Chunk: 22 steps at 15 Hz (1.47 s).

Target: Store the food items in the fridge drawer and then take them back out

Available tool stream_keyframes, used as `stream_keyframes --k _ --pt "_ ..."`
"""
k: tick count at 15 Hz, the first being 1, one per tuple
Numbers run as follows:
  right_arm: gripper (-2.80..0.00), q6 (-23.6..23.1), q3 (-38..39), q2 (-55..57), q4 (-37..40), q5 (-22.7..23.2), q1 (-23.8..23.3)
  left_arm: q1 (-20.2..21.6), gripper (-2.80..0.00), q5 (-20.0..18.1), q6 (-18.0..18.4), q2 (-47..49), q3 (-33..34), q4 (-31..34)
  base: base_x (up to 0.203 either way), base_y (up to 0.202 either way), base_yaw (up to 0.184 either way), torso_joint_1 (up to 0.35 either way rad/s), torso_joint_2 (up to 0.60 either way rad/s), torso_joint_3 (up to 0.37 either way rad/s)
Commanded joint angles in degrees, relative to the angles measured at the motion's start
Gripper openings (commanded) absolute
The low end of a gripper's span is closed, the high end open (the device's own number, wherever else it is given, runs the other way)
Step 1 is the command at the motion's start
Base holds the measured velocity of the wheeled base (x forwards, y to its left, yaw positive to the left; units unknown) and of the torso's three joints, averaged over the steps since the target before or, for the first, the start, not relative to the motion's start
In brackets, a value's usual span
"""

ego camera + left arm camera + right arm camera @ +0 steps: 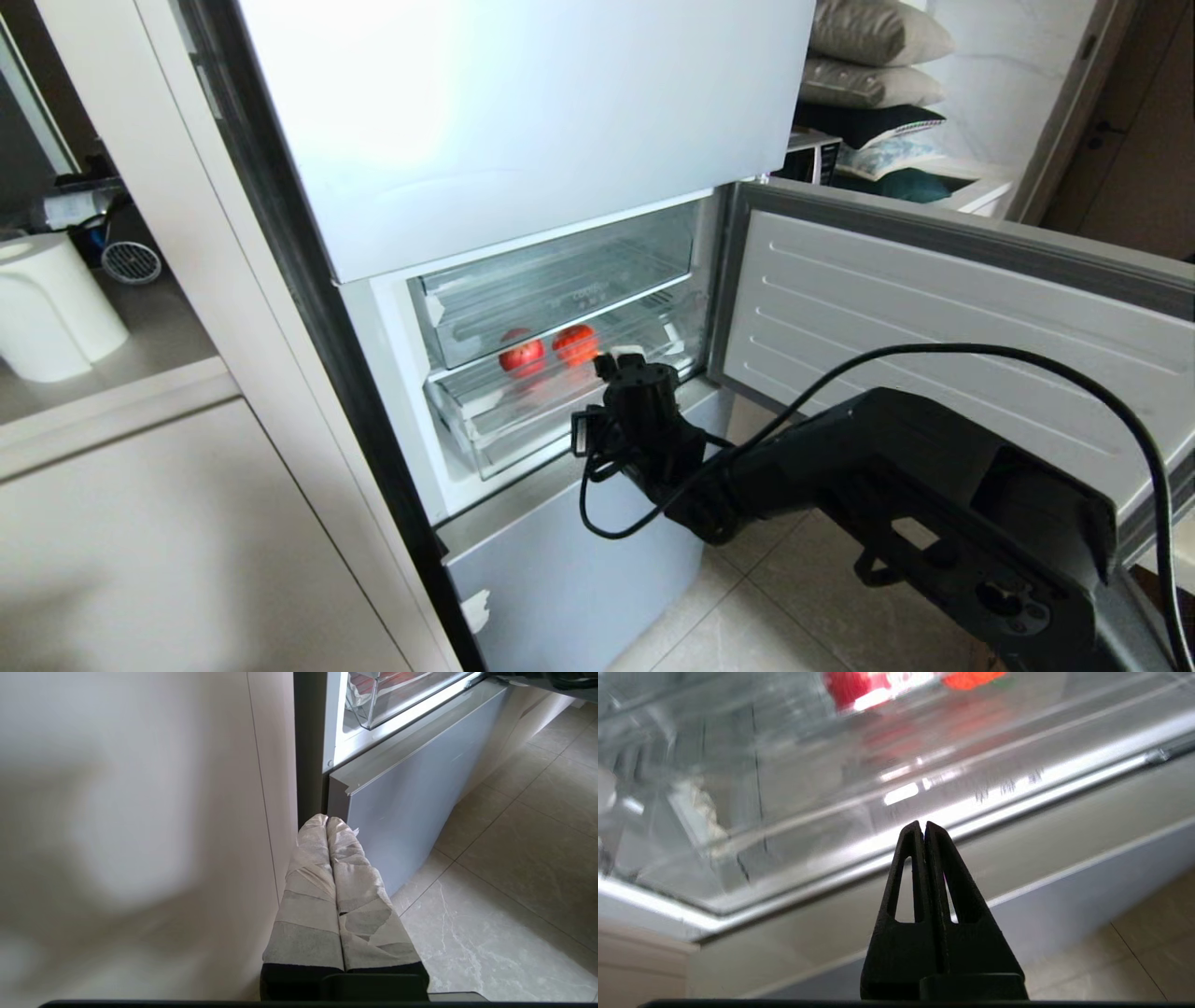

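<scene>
Right gripper (924, 828), black fingers pressed together with nothing between them, sits just in front of the thick front lip of the wide clear plastic fridge drawer (523, 425), the lower of two stacked clear drawers. In the head view the gripper (611, 359) is near the drawer's right front corner, black arm reaching in from the lower right across the tiled floor, cable looped under the wrist. The wrist view looks down at the lip from above and in front.

Both food items are inside the drawer, towards its back: the smooth red round fruit (521, 355) on the left, the orange-red bumpy-skinned round fruit (576, 343) on the right, side by side, close, possibly touching. They lie beyond and above the fingertips, behind the drawer front; orange-red one is nearer the gripper. Drawer's long axis runs across the fridge opening, roughly square to the arm's reach.

Drawer looks partly pulled out. Judged step: closed fingers working the drawer front, push or pull not decidable.

Left gripper (327, 823), tape-wrapped fingers together, empty, parked low beside the pale cabinet panel (140, 835) near the blue-grey lower fridge front (402, 812). Right arm is far nearer the fruit. White fridge door (934, 308) stands swung open on the right
</scene>
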Motion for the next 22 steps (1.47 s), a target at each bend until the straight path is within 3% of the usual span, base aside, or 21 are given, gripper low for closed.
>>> stream_keyframes --k 1,4,8,13,18,22 --pt "-2.80 0.06 -7.88 5.19 1.55 0.27 -0.57 0.02 -2.80 0.02 0.04 0.09 0.00 0.06 0.000 0.000 0.000 0.000 0.00 0.000" --pt "-2.80 -0.17 -16.13 10.42 6.11 1.90 -1.55 0.02 -2.80 0.02 0.04 0.09 0.00 0.10 0.000 0.000 0.000 0.000 0.00 0.000" --pt "-2.80 -1.89 -16.88 11.84 7.69 6.70 -3.03 0.02 -2.80 0.02 -0.05 0.09 0.00 0.04 0.000 0.000 0.000 0.000 0.00 0.000" --pt "-2.80 -2.05 -16.88 13.32 -6.31 9.20 -4.09 0.02 -2.80 0.02 -0.02 0.09 0.00 0.10 0.000 0.000 0.000 0.000 0.00 0.000" --pt "-2.80 -1.51 -16.76 7.08 -9.03 8.95 -4.58 0.02 -2.80 0.02 0.04 0.09 0.00 0.01 0.000 0.000 0.000 0.000 0.00 0.000" --pt "-2.80 -1.27 -11.83 5.89 -9.38 7.16 -4.43 0.02 -2.80 0.02 -0.05 0.09 0.00 0.10 0.000 0.000 0.000 0.000 0.00 0.000"
